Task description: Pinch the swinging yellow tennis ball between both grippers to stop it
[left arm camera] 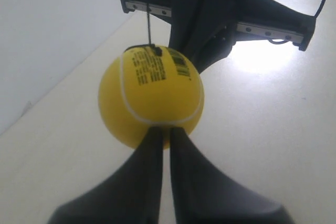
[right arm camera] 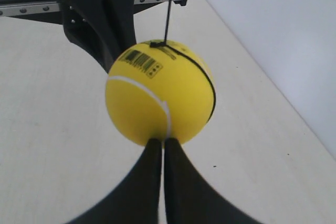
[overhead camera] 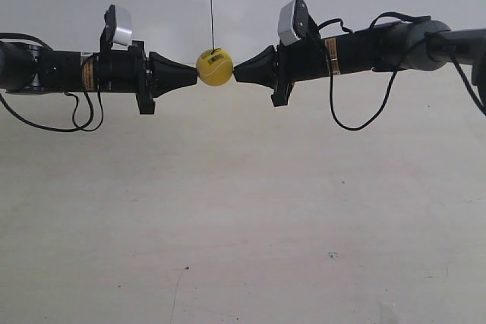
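Pressing opposite edges of the yellow tennis ball (overhead camera: 215, 67): left tool (left arm camera: 164, 132); right tool (right arm camera: 163, 143).

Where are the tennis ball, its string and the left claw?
tennis ball (overhead camera: 215, 67): exterior view, its centre.
string (overhead camera: 212, 5): exterior view, above the ball.
left claw (left arm camera: 166, 132): left wrist view, between fingertips.

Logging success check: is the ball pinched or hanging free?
Pinched. The left pincer and right pincer, both shut, press their tips against opposite sides of the yellow tennis ball; its string hangs straight.
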### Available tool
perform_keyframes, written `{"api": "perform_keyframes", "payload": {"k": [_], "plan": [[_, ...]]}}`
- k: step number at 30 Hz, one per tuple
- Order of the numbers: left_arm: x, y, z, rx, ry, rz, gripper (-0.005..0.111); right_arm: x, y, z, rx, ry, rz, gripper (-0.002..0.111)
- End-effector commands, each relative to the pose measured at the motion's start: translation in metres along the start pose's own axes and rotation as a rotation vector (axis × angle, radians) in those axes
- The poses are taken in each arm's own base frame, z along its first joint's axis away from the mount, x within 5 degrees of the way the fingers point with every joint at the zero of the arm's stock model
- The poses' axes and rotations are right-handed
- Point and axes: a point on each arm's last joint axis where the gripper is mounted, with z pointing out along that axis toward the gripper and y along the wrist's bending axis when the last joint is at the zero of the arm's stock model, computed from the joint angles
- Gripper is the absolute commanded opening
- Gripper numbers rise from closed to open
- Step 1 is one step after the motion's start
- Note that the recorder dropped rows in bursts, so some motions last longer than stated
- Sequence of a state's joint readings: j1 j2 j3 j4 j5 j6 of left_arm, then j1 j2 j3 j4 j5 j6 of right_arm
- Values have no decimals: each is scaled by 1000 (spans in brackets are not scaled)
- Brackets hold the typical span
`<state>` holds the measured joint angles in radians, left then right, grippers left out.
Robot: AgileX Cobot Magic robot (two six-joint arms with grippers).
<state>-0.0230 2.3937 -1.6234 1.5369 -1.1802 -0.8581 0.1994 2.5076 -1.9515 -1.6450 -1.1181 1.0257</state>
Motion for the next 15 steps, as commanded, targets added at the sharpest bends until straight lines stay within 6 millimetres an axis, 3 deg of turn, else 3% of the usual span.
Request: {"api": "perform_keyframes", "payload": {"k": [1, 15], "plan": [[-1, 3, -1, -17, -7, 1, 5, -2, -3, -5, 12, -15, -4, 0], [-2, 2, -1, -14, -10, 1, 5, -3, -2, -5, 1, -25, -3, 0]]}}
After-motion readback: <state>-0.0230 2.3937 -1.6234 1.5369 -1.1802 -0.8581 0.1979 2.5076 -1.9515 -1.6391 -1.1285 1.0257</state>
